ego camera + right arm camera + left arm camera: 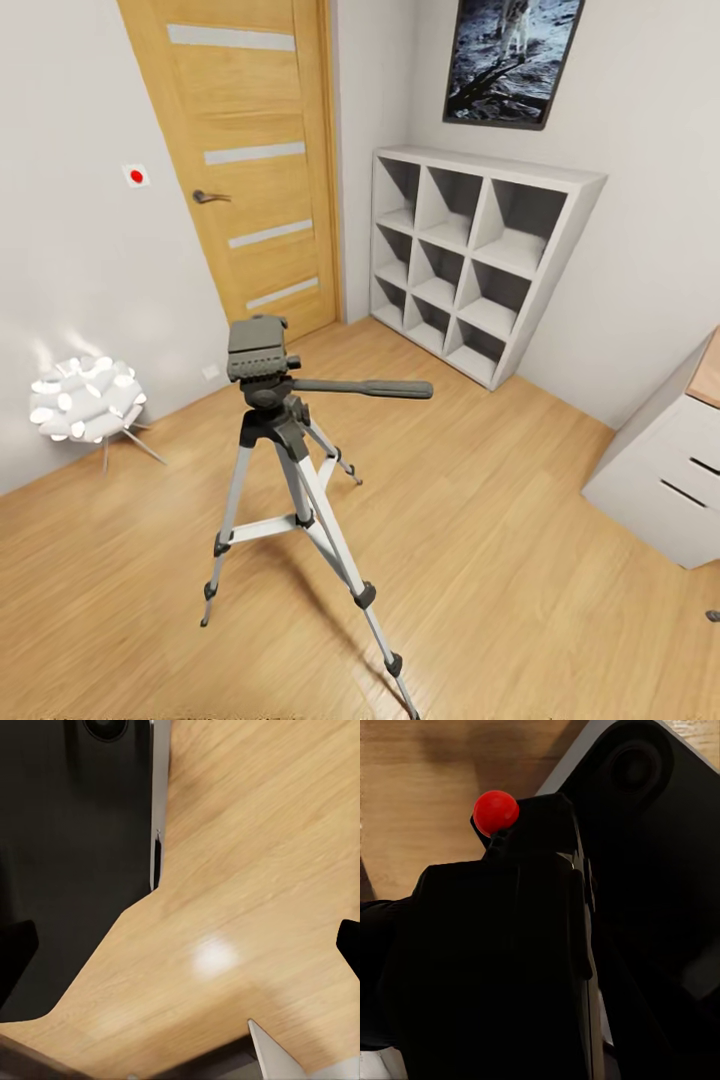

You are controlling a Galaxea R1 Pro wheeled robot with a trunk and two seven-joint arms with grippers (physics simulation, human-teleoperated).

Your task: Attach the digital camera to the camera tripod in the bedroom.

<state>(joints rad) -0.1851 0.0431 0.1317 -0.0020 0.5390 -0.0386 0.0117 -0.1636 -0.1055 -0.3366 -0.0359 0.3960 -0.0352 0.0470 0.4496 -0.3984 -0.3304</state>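
Tripod ahead of you on the bedroom floor, camera at your left wrist.

The tripod (285, 450) stands upright on its 3 legs on the wood floor (500, 520), near the door (250, 150) and shelf unit (480, 260). The black camera (502, 967) sits right against your left wrist camera, red dot up; you cannot tell how either gripper's jaws stand.

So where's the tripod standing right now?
In the head view the camera tripod stands on the wood floor, centre-left, between the white spiky lamp on its left and the white cube shelf further back right, in front of the wooden door.
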